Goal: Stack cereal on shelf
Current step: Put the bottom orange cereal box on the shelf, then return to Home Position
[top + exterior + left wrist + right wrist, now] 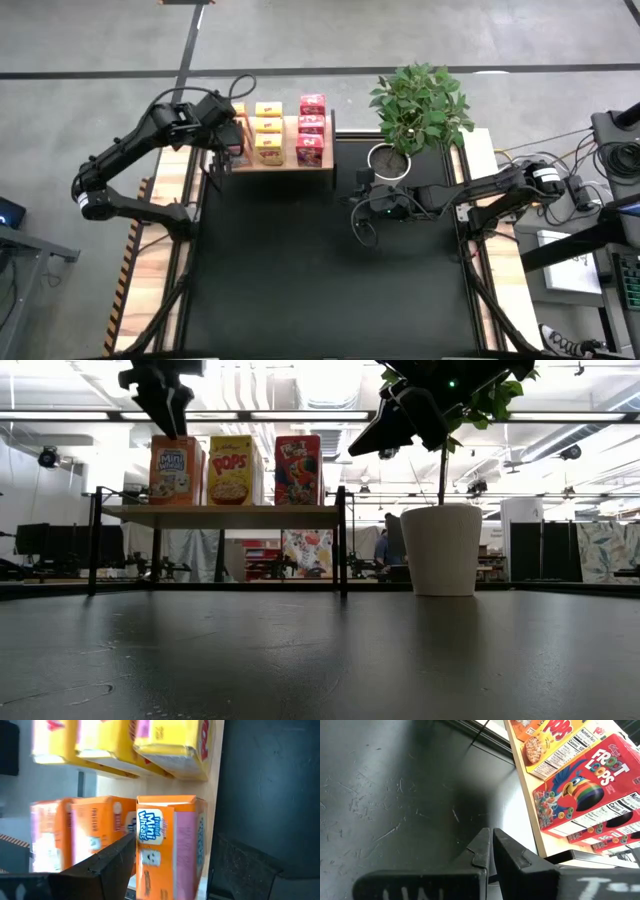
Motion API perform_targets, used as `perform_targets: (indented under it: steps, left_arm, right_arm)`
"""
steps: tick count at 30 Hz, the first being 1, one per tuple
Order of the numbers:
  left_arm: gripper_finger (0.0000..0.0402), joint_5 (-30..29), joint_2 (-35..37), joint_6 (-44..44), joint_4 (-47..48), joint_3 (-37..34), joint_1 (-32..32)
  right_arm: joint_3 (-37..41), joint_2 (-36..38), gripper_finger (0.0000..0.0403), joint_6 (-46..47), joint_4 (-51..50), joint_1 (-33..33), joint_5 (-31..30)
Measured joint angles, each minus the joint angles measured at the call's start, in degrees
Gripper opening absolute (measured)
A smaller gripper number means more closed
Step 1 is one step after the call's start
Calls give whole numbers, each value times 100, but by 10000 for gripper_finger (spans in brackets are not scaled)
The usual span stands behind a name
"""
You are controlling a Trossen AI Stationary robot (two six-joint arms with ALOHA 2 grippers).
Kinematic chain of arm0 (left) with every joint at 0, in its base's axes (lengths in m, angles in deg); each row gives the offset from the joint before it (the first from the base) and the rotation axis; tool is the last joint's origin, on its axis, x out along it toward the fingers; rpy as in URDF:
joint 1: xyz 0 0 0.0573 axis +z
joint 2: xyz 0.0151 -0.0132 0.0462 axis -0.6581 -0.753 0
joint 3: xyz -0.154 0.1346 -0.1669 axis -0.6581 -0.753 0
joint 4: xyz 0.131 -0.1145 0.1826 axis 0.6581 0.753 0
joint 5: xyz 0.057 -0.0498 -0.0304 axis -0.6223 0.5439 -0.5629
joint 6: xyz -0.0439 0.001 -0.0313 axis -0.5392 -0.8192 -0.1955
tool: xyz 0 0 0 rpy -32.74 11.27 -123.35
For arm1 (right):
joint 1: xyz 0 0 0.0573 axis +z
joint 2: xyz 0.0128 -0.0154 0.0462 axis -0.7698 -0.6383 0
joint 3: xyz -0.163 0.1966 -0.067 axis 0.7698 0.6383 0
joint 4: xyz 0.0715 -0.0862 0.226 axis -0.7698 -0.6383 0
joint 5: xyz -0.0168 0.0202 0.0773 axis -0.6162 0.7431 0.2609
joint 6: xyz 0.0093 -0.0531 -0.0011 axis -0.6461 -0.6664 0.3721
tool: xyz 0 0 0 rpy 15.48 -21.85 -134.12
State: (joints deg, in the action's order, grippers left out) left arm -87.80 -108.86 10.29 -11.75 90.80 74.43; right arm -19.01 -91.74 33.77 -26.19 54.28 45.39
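Three rows of cereal boxes stand upright on the light wooden shelf [283,165] at the table's far left: orange [175,470], yellow [267,132] and red [311,130]. My left gripper [228,138] hangs open above the orange row, pointing steeply down. Its fingers [107,865] stand on either side of the front orange box [170,845], which rests with its bottom on the shelf board [214,795]. My right gripper [491,852] is shut with nothing between its fingers. It hovers over the black table beside the plant pot [388,160].
A white pot with a leafy plant [441,550] stands right of the shelf, close to my right arm. The black table top [320,280] stretches out toward the near edge. Pale wooden strips [160,250] run along the table's sides.
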Motion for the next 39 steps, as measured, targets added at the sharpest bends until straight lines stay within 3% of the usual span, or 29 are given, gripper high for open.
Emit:
perform_targets:
  steps: [5,10,16,23,32,39]
  left_arm:
    - [255,1,-1,-107,286,544,-11]
    - [255,37,9,-762,508,1110,-49]
    - [242,875,236,-1731,587,1260,-175]
    - [231,1053,922,-2669,52,434,-737]
    - [231,1048,1754,-3096,-1895,-1442,-1476]
    - [231,1048,2046,-3217,-3349,-2654,-2473]
  right_arm:
    - [0,0,12,0,-2,1,-2]
    - [0,0,12,0,-3,1,-4]
    - [0,0,12,55,-31,0,-4]
    - [1,0,12,94,-38,2,-2]
    - [7,0,12,149,-38,1,2]
    - [46,0,12,149,-39,1,299]
